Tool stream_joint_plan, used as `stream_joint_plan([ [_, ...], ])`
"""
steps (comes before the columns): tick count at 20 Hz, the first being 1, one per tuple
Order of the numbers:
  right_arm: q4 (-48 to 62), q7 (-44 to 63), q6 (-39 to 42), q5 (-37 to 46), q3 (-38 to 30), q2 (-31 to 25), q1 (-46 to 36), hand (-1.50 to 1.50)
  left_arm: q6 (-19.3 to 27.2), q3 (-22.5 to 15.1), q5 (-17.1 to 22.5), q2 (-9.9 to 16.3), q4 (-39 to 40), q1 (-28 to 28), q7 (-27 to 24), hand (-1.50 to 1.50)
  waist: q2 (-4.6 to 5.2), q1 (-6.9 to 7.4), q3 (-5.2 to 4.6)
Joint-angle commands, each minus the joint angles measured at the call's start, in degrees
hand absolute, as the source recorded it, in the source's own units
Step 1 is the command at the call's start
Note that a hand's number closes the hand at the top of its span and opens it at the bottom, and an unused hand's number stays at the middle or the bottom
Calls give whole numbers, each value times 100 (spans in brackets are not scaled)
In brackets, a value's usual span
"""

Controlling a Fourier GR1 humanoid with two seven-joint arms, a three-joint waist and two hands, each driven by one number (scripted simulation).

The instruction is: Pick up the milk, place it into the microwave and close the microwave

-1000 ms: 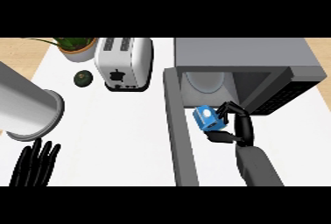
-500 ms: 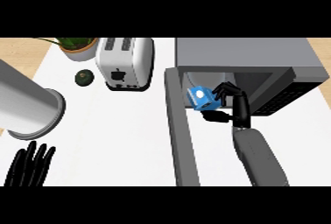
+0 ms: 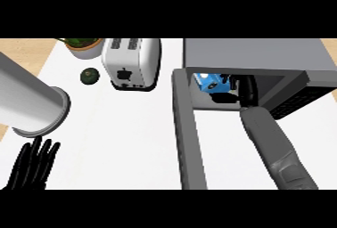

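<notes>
Gripping the milk [image 3: 209,83], the right robot hand [image 3: 245,89] curls round it inside the microwave [image 3: 256,55].

White toaster [image 3: 132,63] upright at counter [image 3: 118,133] back. Dark green avocado [image 3: 89,75] just left of it. Potted plant [image 3: 83,46] behind. Large grey cylinder [image 3: 30,103] at left edge.

This is a home kitchen. A white counter [image 3: 125,133] carries household appliances: a white two-slot toaster [image 3: 132,62] and a grey microwave [image 3: 256,58] with its door [image 3: 187,133] swung open. A dark green avocado [image 3: 90,75] lies just beside the toaster, and a potted plant [image 3: 82,44] stands behind it at the counter's back edge. A tall grey cylindrical container [image 3: 30,104] rises at the left. Wood-toned surface shows past the counter's edges.
</notes>
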Motion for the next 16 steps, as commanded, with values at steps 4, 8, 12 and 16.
stream_joint_plan([
  [4,1287,145,-687,350,-118,-208,-967,150,-98,9,2,-29,155,-171,4,-150,69,160,5],
  [8,1562,291,-1118,559,-65,-510,-1183,150,122,63,-264,66,265,-469,246,-150,126,204,9],
  [12,1662,382,-1681,489,-246,-611,-1367,150,179,110,-489,108,204,-346,117,-150,153,321,13],
  [16,1941,456,-1947,665,-143,-641,-1441,-150,95,-60,-613,138,147,-391,136,-150,217,462,17],
])
